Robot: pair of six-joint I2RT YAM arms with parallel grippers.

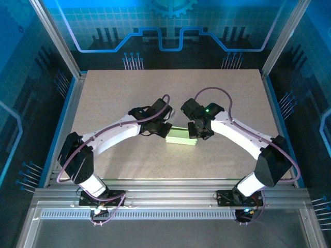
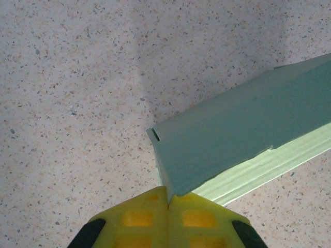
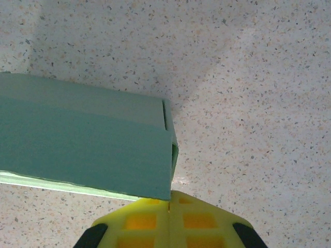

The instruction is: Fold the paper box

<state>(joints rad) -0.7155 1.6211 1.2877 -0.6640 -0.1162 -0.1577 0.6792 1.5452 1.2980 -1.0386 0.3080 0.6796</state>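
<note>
Left gripper [image 2: 168,200]: my yellow fingers [image 2: 137,219] are pressed flat together with no gap. The pale lime-green thin-card paper box [image 2: 232,139] sits right at the tips. Its near end corner meets the seam between the fingers, and its body runs away ahead and to the right. The card is nipped in the seam. There's a small dark slit [image 2: 154,135] on the box's end corner, ahead and slightly left of the tips.

Right gripper [image 3: 169,200]: same state, fingers tight against each other. The box's other end is just ahead and to the left, lower corner at the seam, body running off left. A narrow dark gap shows along that end face. Again, the card is nipped between the tips.

From overhead, the box is held up above the speckled beige tabletop [image 1: 129,93] between my two grippers, one at each end, both arms angled inward toward it.
</note>
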